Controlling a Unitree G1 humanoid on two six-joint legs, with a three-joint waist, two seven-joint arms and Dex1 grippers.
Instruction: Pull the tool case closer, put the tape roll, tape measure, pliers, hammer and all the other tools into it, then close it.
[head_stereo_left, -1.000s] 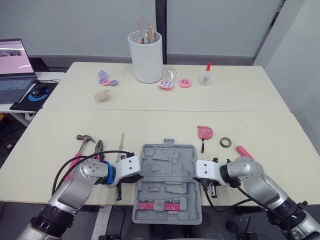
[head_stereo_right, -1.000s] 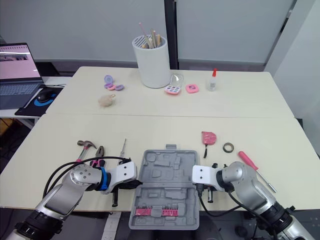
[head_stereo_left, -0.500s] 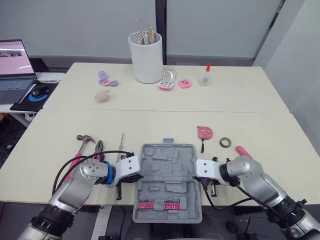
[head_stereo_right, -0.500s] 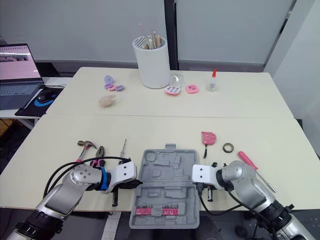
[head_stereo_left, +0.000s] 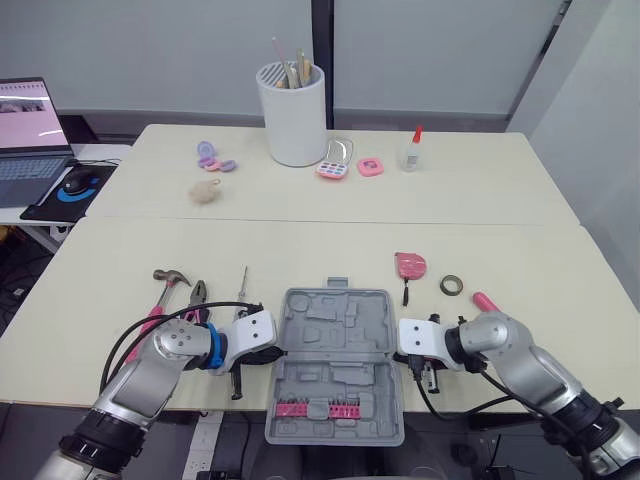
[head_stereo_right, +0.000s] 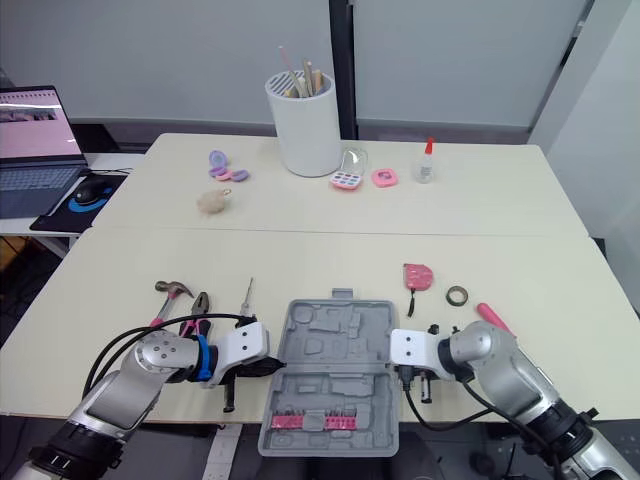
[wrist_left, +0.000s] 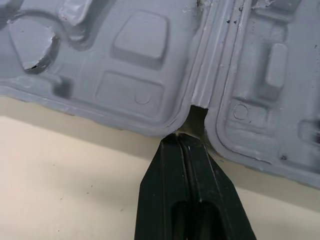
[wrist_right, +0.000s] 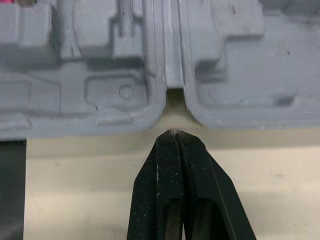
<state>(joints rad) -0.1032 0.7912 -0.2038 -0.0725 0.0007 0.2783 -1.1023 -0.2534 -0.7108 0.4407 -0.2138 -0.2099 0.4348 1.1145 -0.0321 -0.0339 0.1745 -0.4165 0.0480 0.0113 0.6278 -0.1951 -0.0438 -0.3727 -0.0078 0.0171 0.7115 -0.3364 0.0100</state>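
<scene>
The grey tool case (head_stereo_left: 335, 322) lies open and flat in the lower middle of the frame, right at the near edge of the table (head_stereo_left: 300, 245). From where I stand the pulling step looks about done. A strip of pink bits (head_stereo_left: 318, 410) sits in its nearer half, and I see no other tool inside.

The left gripper (wrist_left: 181, 138) has its fingers pressed together, with the tips at the hinge notch on the case's left side. The right gripper (wrist_right: 172, 133) is pressed together too, its tips just short of the notch on the right side.

The packing is all left to do. The hammer (head_stereo_left: 165, 283), pliers (head_stereo_left: 197, 296) and a thin awl-like tool (head_stereo_left: 241, 285) lie at lower left. The tape measure (head_stereo_left: 408, 265), tape roll (head_stereo_left: 452, 284) and a pink-handled screwdriver (head_stereo_left: 482, 299) lie at right of centre. After those go in, the lid has to be shut.
</scene>
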